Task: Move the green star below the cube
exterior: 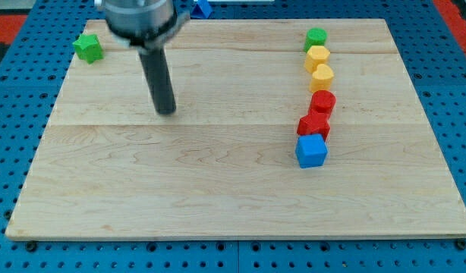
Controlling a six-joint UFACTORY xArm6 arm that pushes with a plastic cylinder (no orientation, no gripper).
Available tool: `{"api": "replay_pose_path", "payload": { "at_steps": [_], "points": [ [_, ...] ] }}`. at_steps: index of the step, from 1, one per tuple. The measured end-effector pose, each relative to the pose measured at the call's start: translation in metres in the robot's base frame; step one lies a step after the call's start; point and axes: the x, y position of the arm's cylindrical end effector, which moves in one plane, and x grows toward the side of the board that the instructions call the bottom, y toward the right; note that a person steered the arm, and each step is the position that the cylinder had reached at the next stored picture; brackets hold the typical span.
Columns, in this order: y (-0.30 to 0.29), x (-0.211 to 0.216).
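The green star (87,47) lies at the view's top left, at the wooden board's edge. The blue cube (311,150) sits right of the board's centre, at the bottom of a column of blocks. My tip (166,111) stands on the board in the upper left part, below and to the right of the green star and far to the left of the cube. It touches no block.
Above the cube runs a column of blocks: a red star-like block (313,124), a red cylinder (322,101), a yellow block (322,76), another yellow block (317,56) and a green block (316,37). A blue block (203,7) lies off the wooden board (218,189) at top.
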Motion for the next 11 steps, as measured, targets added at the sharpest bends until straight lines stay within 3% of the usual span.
{"api": "replay_pose_path", "payload": {
  "at_steps": [2, 3, 4, 6, 7, 8, 9, 11],
  "points": [
    [-0.064, -0.173],
    [-0.118, -0.188],
    [-0.164, -0.14],
    [-0.037, -0.081],
    [-0.064, -0.144],
    [-0.138, -0.156],
    [-0.137, -0.094],
    [-0.11, -0.026]
  ]
}}
